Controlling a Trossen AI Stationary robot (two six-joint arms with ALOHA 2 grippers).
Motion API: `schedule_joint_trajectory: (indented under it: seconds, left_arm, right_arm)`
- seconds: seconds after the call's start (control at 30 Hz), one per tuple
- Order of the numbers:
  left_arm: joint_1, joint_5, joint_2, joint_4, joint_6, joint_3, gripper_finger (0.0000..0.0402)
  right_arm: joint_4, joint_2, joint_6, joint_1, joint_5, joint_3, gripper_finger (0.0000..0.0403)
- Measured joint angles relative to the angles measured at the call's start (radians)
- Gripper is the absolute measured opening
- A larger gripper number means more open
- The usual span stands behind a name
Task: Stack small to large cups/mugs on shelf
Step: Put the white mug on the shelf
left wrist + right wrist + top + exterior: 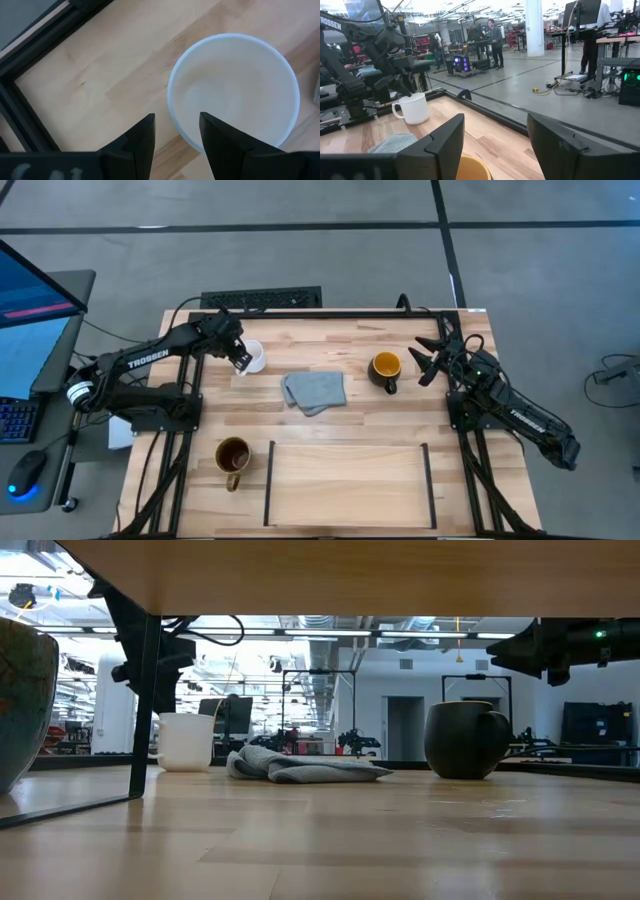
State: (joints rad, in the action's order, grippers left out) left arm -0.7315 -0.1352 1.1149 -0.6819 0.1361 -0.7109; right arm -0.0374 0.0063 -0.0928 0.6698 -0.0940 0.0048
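Note:
The small white mug (254,357) stands upright at the far left of the table. My left gripper (240,360) hovers open just above it; in the left wrist view (177,132) one finger is over the mug's hollow and the other outside its rim (172,107). The dark mug with the yellow inside (386,367) stands at the far right. My right gripper (422,363) is open, level, just right of it, raised above the table (510,648). The brownish-gold mug (232,458) stands near left, beside the shelf (348,480).
A crumpled grey cloth (315,390) lies between the white and dark mugs. Two thin black upright bars (270,480) (428,480) bound the shelf at the near edge. A black metal frame (330,312) runs along the far edge. People stand in the room beyond.

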Motion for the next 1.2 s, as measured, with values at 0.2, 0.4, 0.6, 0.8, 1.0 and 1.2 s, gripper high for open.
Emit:
schedule_joint_trajectory:
  seconds: [0.2,0.4,0.6,0.8,1.0,1.2]
  left_arm:
    - [0.021,0.0,0.0,0.004,0.016,0.0,0.0146]
    - [0.033,-0.001,0.0,0.056,0.004,0.01,0.0146]
    - [0.033,-0.002,0.0,0.099,-0.021,0.049,0.0146]
    - [0.033,-0.022,0.0,0.125,-0.026,0.049,0.0146]
    - [0.033,-0.023,0.0,0.121,-0.045,0.049,0.0146]
    - [0.033,-0.021,0.0,0.12,-0.045,0.049,0.0146]
  right_arm:
    - [0.0,0.0,0.022,0.0,0.001,0.0,0.024]
    - [0.0,0.0,0.022,0.0,0.001,0.0,0.024]
    - [0.0,0.0,0.022,0.0,0.001,0.0,0.024]
    - [0.0,0.0,0.022,0.0,0.001,0.0,0.024]
    - [0.0,0.0,0.022,0.0,0.001,0.0,0.024]
    - [0.0,0.0,0.023,0.0,0.001,0.0,0.024]
